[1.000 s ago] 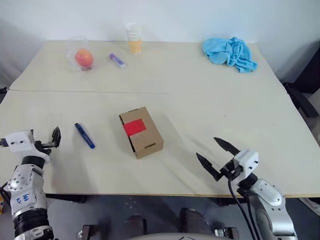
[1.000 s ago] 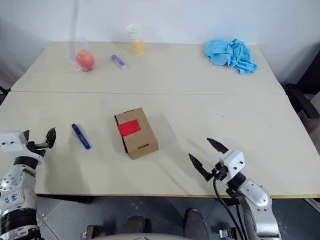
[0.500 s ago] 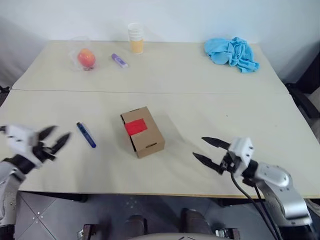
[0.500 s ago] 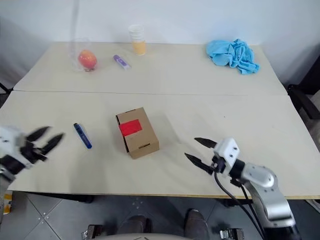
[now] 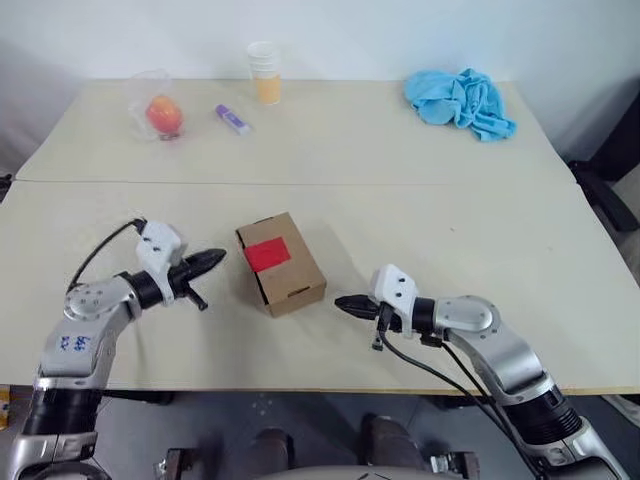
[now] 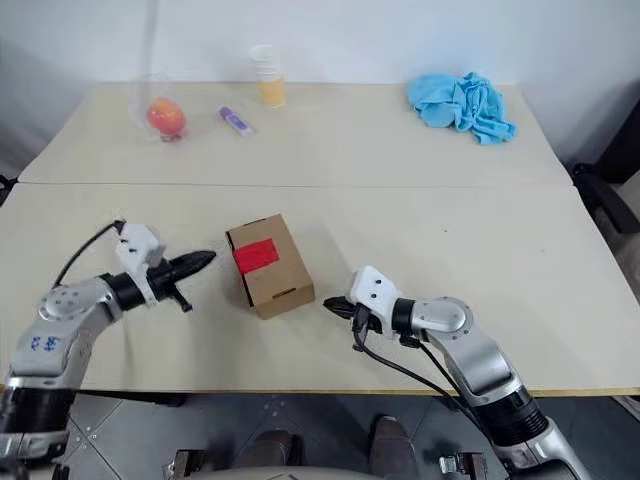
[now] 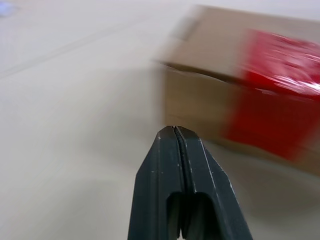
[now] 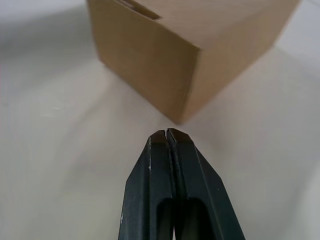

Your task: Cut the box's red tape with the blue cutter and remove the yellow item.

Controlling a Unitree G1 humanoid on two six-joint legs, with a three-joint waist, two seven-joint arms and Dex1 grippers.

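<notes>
The brown cardboard box [image 5: 285, 275] sits mid-table with the red tape [image 5: 266, 254] across its top. My left gripper [image 5: 212, 259] is shut and empty, its tip pointing at the box's left side from a short gap away; the left wrist view has the shut fingers [image 7: 165, 165] facing the box [image 7: 200, 105] and the tape [image 7: 275, 100]. The blue cutter [image 5: 199, 302] lies hidden under that gripper. My right gripper [image 5: 343, 303] is shut and empty, aimed at the box's near right corner [image 8: 180, 95]. The yellow item is hidden.
Along the far edge stand an orange-red fruit in clear plastic [image 5: 165, 114], a short purple marker [image 5: 232, 120] and a paper cup [image 5: 264, 73]. A blue cloth [image 5: 460, 100] lies at the far right. The table's front edge [image 5: 300, 388] runs just below both arms.
Both grippers went from wide open to shut. The left swung right over the cutter toward the box. The right swung left toward the box's near corner.
</notes>
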